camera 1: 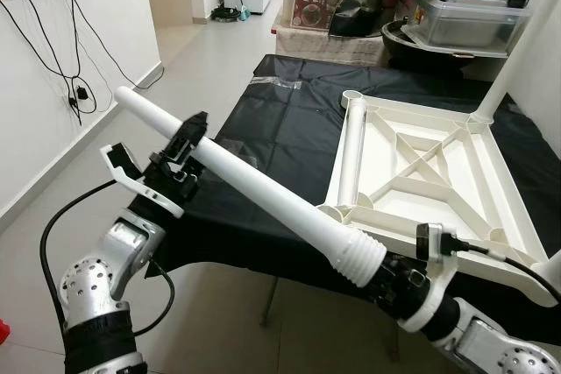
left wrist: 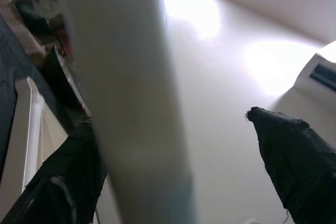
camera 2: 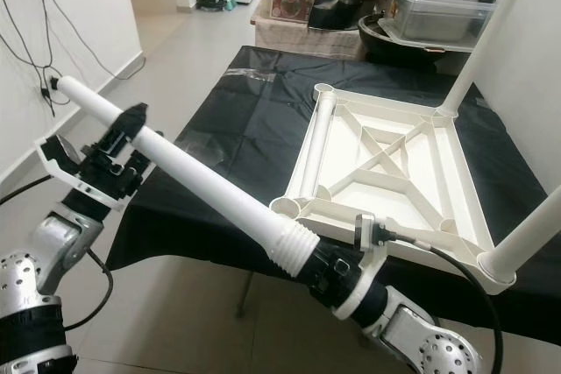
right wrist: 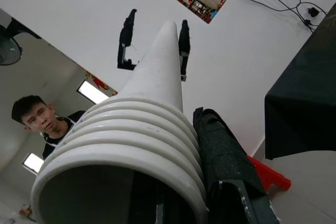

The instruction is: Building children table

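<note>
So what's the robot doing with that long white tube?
It holds a loose white table leg in the right gripper at the ribbed end, with the left gripper open around the shaft farther up. The white tabletop lies upside down on the black-covered table, with two legs already standing and one lying along its edge.

The table leg (camera 1: 254, 183) is plain white, ribbed at one end; the upturned tabletop (camera 1: 438, 168) is cream-white; the cloth (camera 1: 272, 129) beneath is black; the gripper fingers (camera 1: 188, 133) are black.
</note>
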You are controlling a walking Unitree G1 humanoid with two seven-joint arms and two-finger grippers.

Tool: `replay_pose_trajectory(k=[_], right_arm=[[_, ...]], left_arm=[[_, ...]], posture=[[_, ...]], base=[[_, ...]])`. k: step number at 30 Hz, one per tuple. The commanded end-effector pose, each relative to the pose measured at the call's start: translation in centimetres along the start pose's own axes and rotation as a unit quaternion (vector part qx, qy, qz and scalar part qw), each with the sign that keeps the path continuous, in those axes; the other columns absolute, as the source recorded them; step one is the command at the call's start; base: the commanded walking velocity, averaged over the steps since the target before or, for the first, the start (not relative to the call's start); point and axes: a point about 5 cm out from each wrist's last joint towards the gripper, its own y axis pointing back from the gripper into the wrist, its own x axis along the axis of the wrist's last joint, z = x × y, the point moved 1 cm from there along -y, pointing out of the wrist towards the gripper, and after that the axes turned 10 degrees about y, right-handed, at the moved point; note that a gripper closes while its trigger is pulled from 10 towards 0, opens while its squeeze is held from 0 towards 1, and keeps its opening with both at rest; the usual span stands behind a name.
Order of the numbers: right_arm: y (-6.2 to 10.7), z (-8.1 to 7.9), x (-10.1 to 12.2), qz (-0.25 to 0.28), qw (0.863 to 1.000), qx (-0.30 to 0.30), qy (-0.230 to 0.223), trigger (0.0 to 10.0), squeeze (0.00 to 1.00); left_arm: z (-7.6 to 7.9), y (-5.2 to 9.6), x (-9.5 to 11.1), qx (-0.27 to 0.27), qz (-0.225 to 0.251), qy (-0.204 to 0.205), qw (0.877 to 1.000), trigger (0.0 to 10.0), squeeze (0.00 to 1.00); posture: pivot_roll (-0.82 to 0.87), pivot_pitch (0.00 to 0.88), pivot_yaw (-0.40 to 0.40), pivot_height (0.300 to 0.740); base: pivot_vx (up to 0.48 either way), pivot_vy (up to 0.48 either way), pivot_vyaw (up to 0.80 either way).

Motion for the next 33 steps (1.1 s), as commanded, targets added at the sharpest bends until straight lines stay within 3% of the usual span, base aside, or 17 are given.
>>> replay_pose_trajectory(k=[1,23,24,33], right_arm=[[0.2,-0.5,0.1,0.008,1.000,0.021,-0.003,0.0,0.00],[-0.2,-1.8,-0.9,-0.038,0.997,0.073,-0.008,0.0,0.00],[-0.2,-1.7,-0.9,-0.039,0.997,0.073,-0.007,0.0,0.00],[-0.5,-1.5,-0.9,-0.043,0.997,0.070,0.002,0.0,0.00]], left_arm=[[-0.2,0.2,0.8,0.005,0.016,0.016,1.000,10.0,0.00],[0.0,0.4,1.5,-0.015,0.018,0.052,0.998,10.0,0.00],[0.1,0.4,1.5,-0.020,0.022,0.056,0.998,0.0,0.00],[0.2,0.3,1.6,-0.026,0.034,0.066,0.997,0.0,0.00]], posture=[[0.18,0.000,-0.071,0.740],[0.18,0.000,-0.070,0.740],[0.18,0.000,-0.069,0.740],[0.17,0.000,-0.069,0.740]], base=[[0.000,0.000,0.00],[0.000,0.000,0.00],[0.000,0.000,0.00],[0.000,0.000,0.00]])
